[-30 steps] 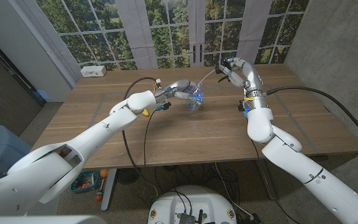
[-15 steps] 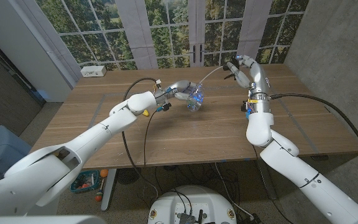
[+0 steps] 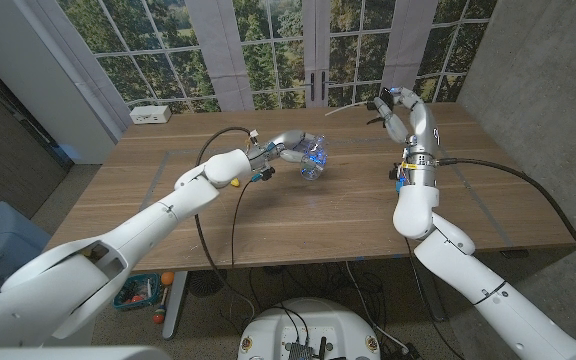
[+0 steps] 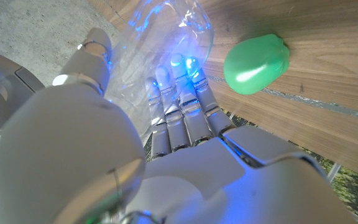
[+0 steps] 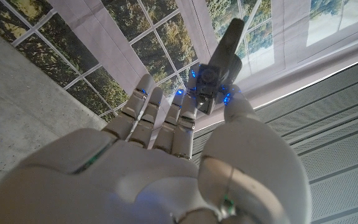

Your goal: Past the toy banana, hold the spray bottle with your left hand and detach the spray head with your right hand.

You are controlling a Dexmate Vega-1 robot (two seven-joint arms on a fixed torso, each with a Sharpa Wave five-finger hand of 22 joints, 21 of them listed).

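1. step in hand: the detaching looks done; the spray head point(image 3: 380, 105) is off the spray bottle point(image 3: 313, 159) and well apart from it, its thin dip tube trailing out from the head toward the bottle's side.
2. left hand point(image 3: 290, 147): fingers wrapped round the clear bottle body, holding it tilted above the table point(image 3: 298, 215). in the left wrist view the fingers point(image 4: 182, 106) show through the plastic, lit blue.
3. spray bottle: transparent, glinting blue, neck now open. a toy banana point(image 3: 234, 181) shows yellow just behind the left wrist; a green rounded object point(image 4: 256, 64) lies on the wood beside the hand.
4. right hand point(image 3: 398, 113): raised, fingertips point(image 5: 232, 99) pinching the dark grey spray head point(image 5: 219, 57) at its collar, nozzle pointing back toward the palm.
5. next move, as judged: set head and bottle down apart; keep the tube from catching.
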